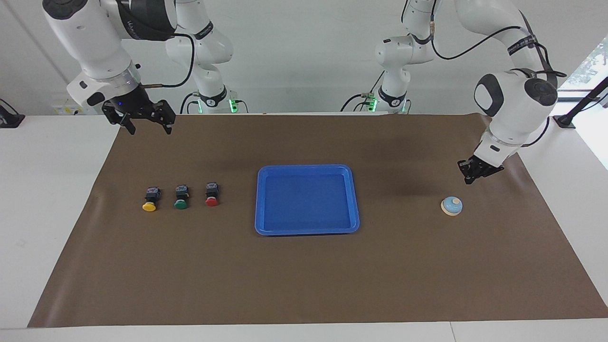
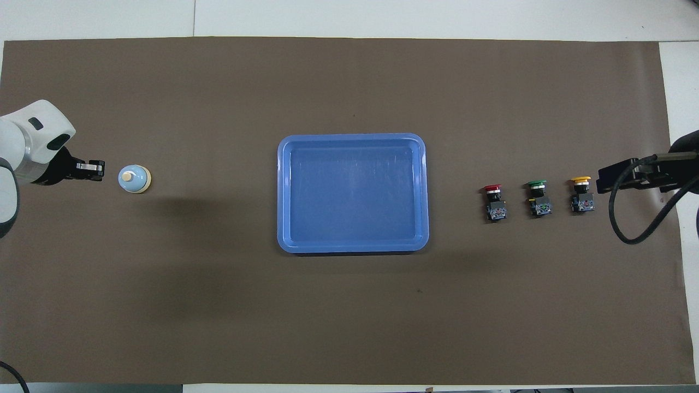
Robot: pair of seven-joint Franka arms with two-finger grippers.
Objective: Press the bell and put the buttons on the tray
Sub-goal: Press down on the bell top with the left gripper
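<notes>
1. I see the left gripper (image 1: 469, 179) pinched closed, empty, above the mat beside the bell (image 1: 451, 206); bell unpressed.
2. Right gripper (image 1: 148, 127) spread wide, empty, waiting.
3. Three buttons (image 1: 181, 197) sit on the mat, right arm's end; tray (image 1: 307, 232) holds nothing.
</notes>
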